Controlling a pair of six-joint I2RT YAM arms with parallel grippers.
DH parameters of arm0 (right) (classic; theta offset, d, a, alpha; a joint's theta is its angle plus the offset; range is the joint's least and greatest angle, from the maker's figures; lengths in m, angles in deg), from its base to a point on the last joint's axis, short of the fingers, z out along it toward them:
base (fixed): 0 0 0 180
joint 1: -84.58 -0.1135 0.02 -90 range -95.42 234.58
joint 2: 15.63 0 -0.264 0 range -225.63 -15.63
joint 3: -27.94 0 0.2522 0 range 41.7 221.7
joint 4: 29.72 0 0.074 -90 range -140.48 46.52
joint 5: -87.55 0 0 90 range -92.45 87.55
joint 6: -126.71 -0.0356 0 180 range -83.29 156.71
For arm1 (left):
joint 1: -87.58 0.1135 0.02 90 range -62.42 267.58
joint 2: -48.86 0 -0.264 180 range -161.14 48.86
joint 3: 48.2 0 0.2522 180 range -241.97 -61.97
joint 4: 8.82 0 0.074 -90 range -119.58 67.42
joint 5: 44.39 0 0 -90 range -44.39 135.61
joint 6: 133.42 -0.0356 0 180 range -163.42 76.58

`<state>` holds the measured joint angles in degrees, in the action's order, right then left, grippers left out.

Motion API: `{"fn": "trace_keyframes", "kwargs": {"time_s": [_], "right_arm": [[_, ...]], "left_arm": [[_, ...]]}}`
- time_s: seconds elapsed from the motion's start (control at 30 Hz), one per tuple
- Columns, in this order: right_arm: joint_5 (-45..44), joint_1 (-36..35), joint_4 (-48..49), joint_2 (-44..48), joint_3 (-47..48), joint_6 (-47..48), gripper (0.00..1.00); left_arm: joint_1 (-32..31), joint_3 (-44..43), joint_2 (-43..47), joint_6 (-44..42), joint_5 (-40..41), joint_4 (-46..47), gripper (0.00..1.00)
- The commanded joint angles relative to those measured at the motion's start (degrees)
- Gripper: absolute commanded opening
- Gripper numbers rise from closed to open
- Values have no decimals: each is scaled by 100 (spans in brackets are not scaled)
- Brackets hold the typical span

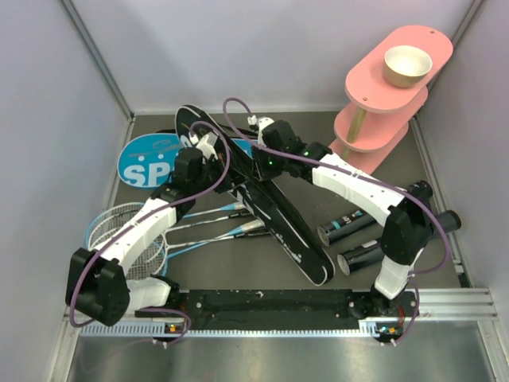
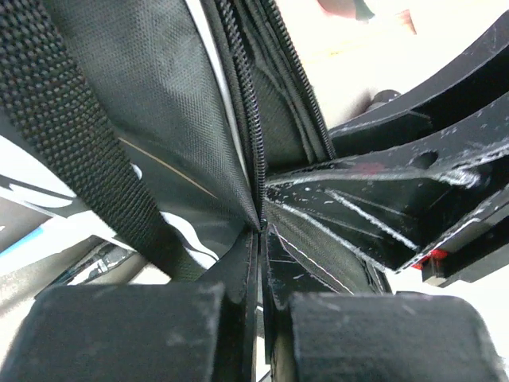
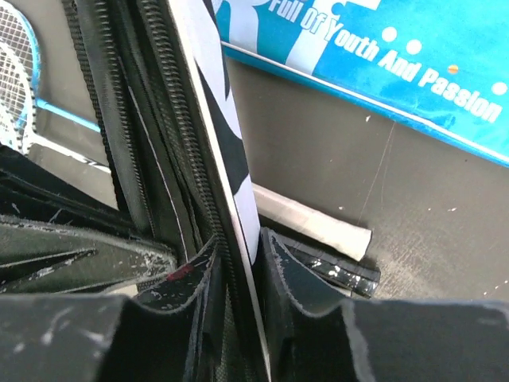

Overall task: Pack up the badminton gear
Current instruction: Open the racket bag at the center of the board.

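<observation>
The black racket bag (image 1: 274, 215) is held up diagonally above the middle of the table, its zipper side partly open. My left gripper (image 1: 208, 151) is shut on the bag's zipper edge near the upper end; the left wrist view shows the gripper (image 2: 260, 255) pinching the fabric (image 2: 175, 95). My right gripper (image 1: 258, 157) is closing on the bag's other flap; the right wrist view shows the gripper (image 3: 238, 263) clamping the black and white panel (image 3: 227, 143). The blue SPORT bag (image 1: 149, 165) lies behind, partly under the black bag. Blue rackets (image 1: 127, 231) lie at left. Two black tubes (image 1: 350, 231) lie at right. No shuttlecocks show.
The pink three-tier stand (image 1: 374, 103) with the tan bowl (image 1: 407, 65) stands at the back right. Grey walls close in the left, back and right sides. A white-wrapped handle (image 3: 318, 223) lies on the mat beside the black bag.
</observation>
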<state>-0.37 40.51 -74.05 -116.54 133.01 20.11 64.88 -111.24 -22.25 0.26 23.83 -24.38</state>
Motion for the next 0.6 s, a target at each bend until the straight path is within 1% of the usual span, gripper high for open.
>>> {"fn": "trace_keyframes", "kwargs": {"time_s": [0.0,0.03,0.07,0.1,0.23,0.27,0.37,0.43,0.47,0.57], "right_arm": [[-588,-40,-107,185,-183,438,22],[-247,-49,-46,185,-244,438,24],[-70,-49,41,194,-315,412,28],[45,-57,120,229,-394,377,30],[414,-66,428,194,-553,192,27],[398,-57,420,202,-553,184,25],[214,-40,403,395,-658,219,25],[108,21,376,606,-850,245,29],[125,48,376,842,-921,236,33],[222,110,359,1124,-1159,411,36]], "left_arm": [[-59,-513,291,-404,-370,207,0],[-59,-521,300,-439,-432,207,0],[-59,-530,291,-448,-580,207,0],[-68,-565,273,-448,-660,198,0],[-112,-644,221,-501,-1029,242,0],[-129,-653,229,-510,-1117,242,0],[-138,-645,326,-615,-1127,207,0],[-147,-653,457,-807,-1022,-134,0],[-138,-662,493,-878,-995,-223,0],[-138,-662,598,-1116,-1012,-417,0]]}}
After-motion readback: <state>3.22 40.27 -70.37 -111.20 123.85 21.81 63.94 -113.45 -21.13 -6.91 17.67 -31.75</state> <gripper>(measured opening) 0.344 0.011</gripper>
